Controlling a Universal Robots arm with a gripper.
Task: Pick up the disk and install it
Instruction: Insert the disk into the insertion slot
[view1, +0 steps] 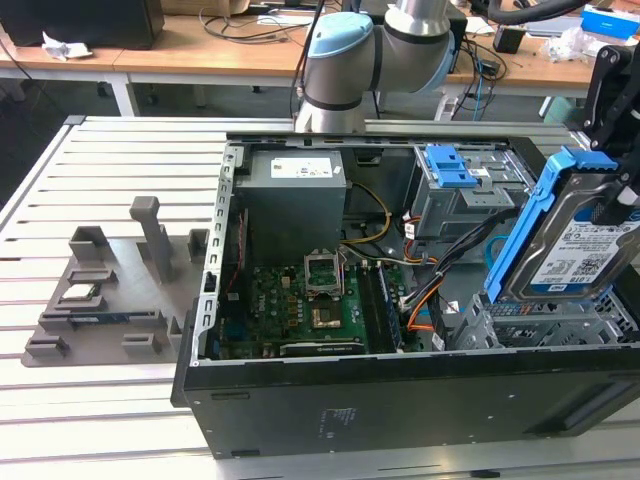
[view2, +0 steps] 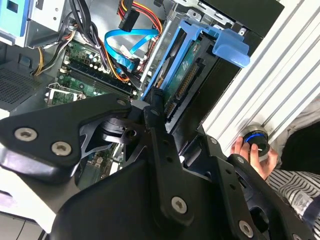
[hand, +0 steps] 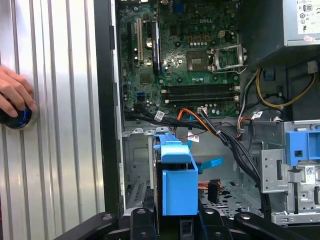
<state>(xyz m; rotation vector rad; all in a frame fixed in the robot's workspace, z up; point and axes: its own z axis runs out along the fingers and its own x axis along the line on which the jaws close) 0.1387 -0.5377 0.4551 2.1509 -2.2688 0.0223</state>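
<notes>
One arm is at work, and its gripper (view2: 159, 107) is clenched on the disk (view1: 580, 240), holding it on edge above the open computer case (view1: 300, 400) at the exterior view's right. In the first wrist view the blue frame of the disk sits between the dark fingers (hand: 142, 220), over the bare metal bay (hand: 137, 165) near the case wall. So the picking up looks done and the installing is in hand. How well the disk lines up with the bay is hard to judge from these angles. Seating it would call for squaring the frame with the bay while keeping clear of the orange and black cables (hand: 200, 120) nearby. A person's hand (hand: 15, 95) rests on a round knob on the table (hand: 65, 150) beside the case.
</notes>
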